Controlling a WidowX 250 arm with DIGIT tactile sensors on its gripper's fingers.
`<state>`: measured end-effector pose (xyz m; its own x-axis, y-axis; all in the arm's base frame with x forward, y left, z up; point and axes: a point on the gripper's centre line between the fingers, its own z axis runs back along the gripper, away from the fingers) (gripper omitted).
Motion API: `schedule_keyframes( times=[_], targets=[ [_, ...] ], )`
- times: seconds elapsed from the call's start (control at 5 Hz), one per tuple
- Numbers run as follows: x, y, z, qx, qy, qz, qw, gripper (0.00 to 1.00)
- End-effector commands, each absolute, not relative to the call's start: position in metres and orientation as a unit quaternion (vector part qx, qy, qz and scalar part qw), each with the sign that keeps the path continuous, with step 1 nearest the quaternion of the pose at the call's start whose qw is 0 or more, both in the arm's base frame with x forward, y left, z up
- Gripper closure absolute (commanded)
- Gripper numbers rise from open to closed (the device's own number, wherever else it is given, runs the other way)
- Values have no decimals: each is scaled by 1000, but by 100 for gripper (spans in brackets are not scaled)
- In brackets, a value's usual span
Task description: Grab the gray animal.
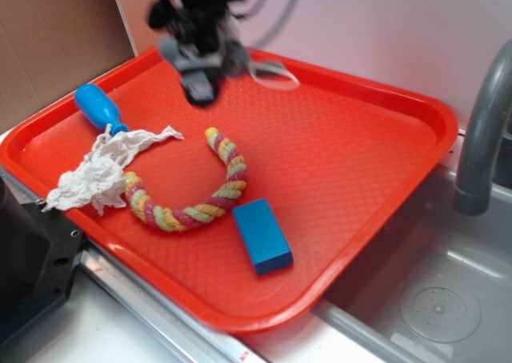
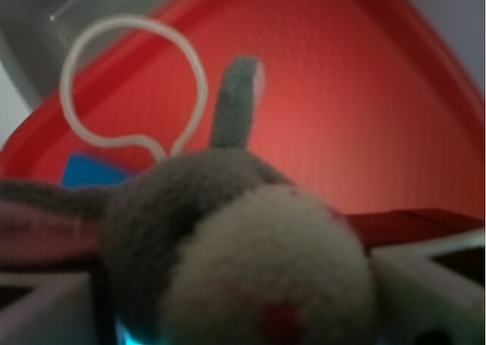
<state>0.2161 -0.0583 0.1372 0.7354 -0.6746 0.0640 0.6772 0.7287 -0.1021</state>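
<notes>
Nearest on the red tray [image 1: 360,171] lies a blue block [image 1: 262,235], with a braided rope [image 1: 200,195] and a white rag [image 1: 100,171] to its left. Farther left, a blue-handled tool [image 1: 100,107]. At the far edge the gripper [image 1: 200,75] hangs above the tray, jaws clamped on the gray animal [image 2: 228,246], whose string loop [image 2: 129,79] sticks out

Gray animal [image 2: 228,254] fills view (string loop [image 2: 133,83] up) over tray [image 2: 342,94].
</notes>
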Motion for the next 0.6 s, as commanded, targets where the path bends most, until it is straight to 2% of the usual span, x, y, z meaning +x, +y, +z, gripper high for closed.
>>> schedule_keyframes(
  times=[0.0,0.2,0.4],
  targets=[
    [159,-5,225,10,-34,-122,992,100],
    [152,-2,233,-11,-24,4,1000,100],
    [150,-15,234,25,-25,128,991,100]
  ],
)
